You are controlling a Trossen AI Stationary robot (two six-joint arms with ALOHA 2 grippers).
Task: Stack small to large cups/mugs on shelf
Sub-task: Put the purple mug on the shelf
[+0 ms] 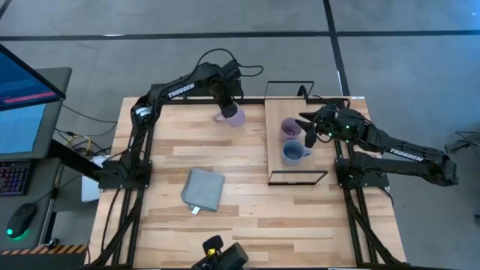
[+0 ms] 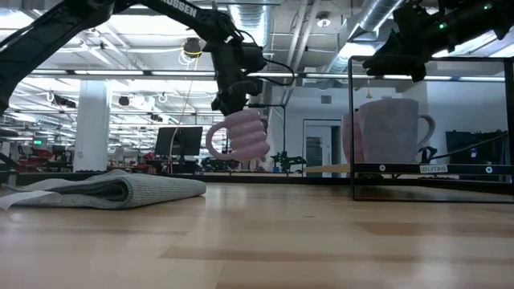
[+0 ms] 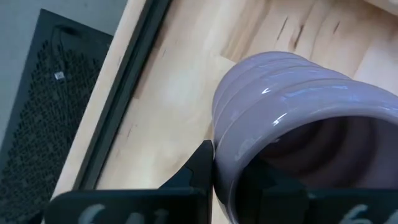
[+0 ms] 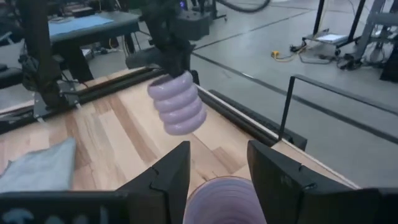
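Observation:
My left gripper (image 1: 225,97) is shut on a ribbed pale lavender mug (image 1: 233,116), held in the air over the table's far side, left of the shelf (image 1: 281,107). It also shows in the low view (image 2: 241,133), clear of the table. A second lavender mug (image 1: 289,129) and a blue-grey mug (image 1: 294,153) stand upright on the shelf board. My right gripper (image 1: 307,129) is open above the shelf. Its fingers stand on either side of the lavender mug's top (image 4: 224,200), higher than it, touching nothing. My left gripper holds the ribbed mug by its rim wall (image 3: 227,165), one finger (image 3: 199,171) outside and the other inside the opening. The fingers come from above, pointing down. The mug hangs below them, slightly tilted, lifted clear of the table, its handle (image 2: 214,141) toward the table's left.
A folded grey cloth (image 1: 203,189) lies on the table's near middle and shows in the low view (image 2: 112,191). The shelf's black wire frame (image 2: 351,120) rises at its ends. The table's far edge rail (image 3: 130,93) runs just beyond the held mug.

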